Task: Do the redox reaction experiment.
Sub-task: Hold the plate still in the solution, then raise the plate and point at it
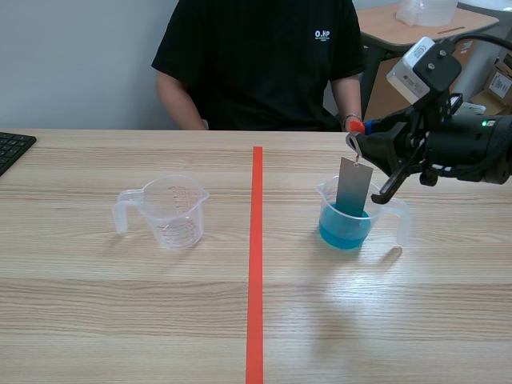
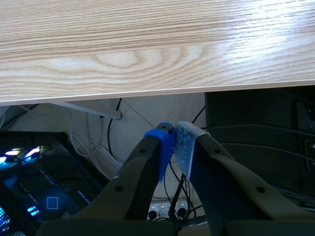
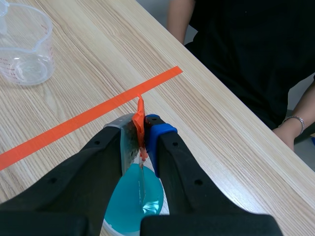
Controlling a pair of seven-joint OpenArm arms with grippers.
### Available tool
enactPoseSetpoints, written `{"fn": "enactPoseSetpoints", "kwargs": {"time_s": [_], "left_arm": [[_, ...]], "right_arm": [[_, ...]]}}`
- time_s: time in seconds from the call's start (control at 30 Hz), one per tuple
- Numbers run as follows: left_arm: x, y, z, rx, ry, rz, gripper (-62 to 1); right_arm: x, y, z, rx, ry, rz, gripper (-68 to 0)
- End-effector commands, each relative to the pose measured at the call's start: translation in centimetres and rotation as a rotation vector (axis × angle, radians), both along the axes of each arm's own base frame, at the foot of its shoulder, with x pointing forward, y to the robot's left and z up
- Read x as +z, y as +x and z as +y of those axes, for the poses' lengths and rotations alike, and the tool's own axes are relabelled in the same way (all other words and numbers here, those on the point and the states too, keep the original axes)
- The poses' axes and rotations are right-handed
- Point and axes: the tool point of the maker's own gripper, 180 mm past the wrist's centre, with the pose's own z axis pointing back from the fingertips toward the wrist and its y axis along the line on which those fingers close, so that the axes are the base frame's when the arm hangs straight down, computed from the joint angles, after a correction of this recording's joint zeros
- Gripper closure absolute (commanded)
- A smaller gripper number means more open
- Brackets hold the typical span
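Pale wood-grain table [image 1: 120, 320] fills the scene, with an orange-red tape line [image 1: 255, 264] running away down its middle. Nearest of all, the left gripper [image 2: 174, 137] hangs below the table's near edge, over a floor with cables; its two fingers meet at the tips and hold nothing. Farther out, left of the tape, an empty clear measuring cup [image 1: 172, 214] stands upright. Right of the tape stands a second clear cup [image 1: 402, 224] holding blue liquid [image 1: 344, 230]. A grey metal plate [image 1: 353, 186] hangs upright with its lower end inside this cup, in the liquid. Above it, the right gripper [image 1: 364, 132] is clamped on an orange tag [image 3: 140, 120] at the plate's top, the tag pinched between its pads. At the far left edge lies a black keyboard [image 1: 12, 148]. Across the table sits a person [image 1: 256, 64] in a black shirt.
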Motion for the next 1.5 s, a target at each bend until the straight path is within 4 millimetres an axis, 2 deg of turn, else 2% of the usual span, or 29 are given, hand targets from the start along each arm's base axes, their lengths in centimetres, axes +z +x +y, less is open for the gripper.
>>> {"fn": "enactPoseSetpoints", "kwargs": {"time_s": [0.0,0.27,0.93,1.47], "left_arm": [[0.3,0.0,0.0,0.001,0.002,-0.009,-4.7],[0.3,0.0,0.0,0.001,0.002,-0.008,-4.7],[0.3,0.0,0.0,0.001,0.002,-0.009,-4.7],[0.3,0.0,0.0,0.001,0.002,-0.009,-4.7]], "right_arm": [[1.2,0.4,-0.2,0.001,0.006,-0.036,-1.5],[2.1,0.4,-0.5,0.003,0.013,-0.053,-1.5],[8.7,-0.5,-1.3,0.047,0.081,-0.115,-1.5],[13.5,-1.9,-0.4,0.064,0.066,-0.156,-1.5]]}}
